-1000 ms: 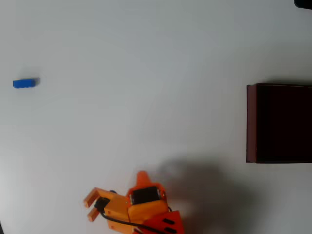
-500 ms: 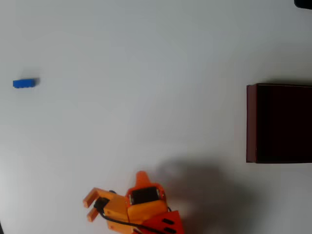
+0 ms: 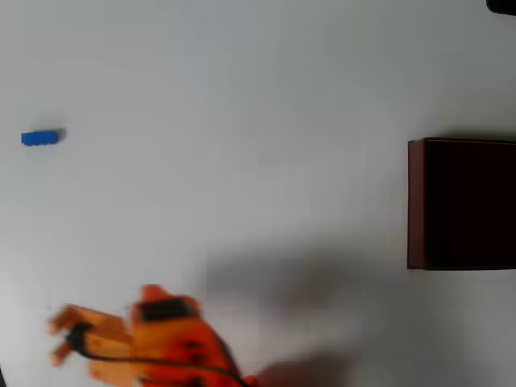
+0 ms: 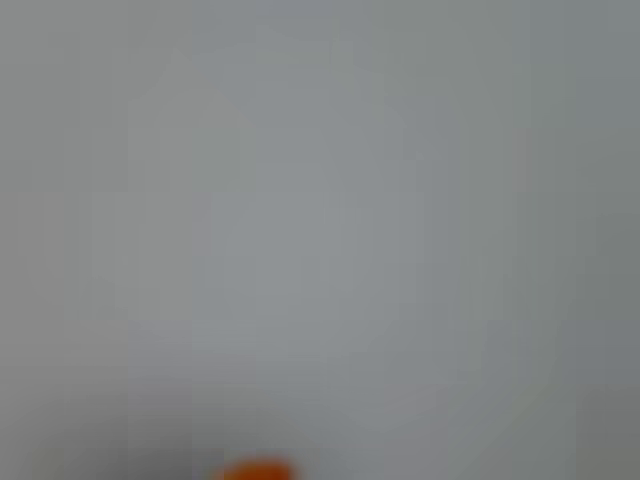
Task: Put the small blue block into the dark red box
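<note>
The small blue block [image 3: 40, 138] lies flat on the white table at the far left of the overhead view. The dark red box [image 3: 416, 203] stands at the right edge, its nearly black inside facing up. My orange gripper [image 3: 56, 337] is at the bottom left, blurred by motion, with its two fingers [image 3: 63, 318] pointing left and slightly apart, nothing between them. It sits well below the block and far from the box. The wrist view is a grey blur with an orange tip [image 4: 255, 470] at the bottom edge.
The white table [image 3: 242, 121] spreads wide between block and box. The arm's shadow [image 3: 306, 278] falls across the lower middle. A dark object [image 3: 501, 6] pokes in at the top right corner.
The arm has swung quickly to the left along the bottom edge, and its shadow has stretched leftwards. Block and box stay where they were.
</note>
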You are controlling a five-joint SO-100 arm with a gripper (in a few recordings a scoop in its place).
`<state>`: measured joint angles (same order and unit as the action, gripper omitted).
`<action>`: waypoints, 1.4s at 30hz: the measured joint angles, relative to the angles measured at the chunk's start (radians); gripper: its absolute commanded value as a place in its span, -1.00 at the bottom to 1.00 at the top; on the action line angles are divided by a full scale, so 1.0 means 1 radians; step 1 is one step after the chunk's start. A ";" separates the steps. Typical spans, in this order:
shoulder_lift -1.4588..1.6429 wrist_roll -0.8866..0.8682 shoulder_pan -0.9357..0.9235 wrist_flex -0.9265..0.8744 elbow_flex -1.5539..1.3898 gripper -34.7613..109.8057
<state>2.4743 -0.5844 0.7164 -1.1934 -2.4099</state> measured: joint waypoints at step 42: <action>-1.968 -0.066 -0.008 -0.604 2.507 -0.25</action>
<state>0.5062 -0.6504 0.7087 -1.7978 0.0966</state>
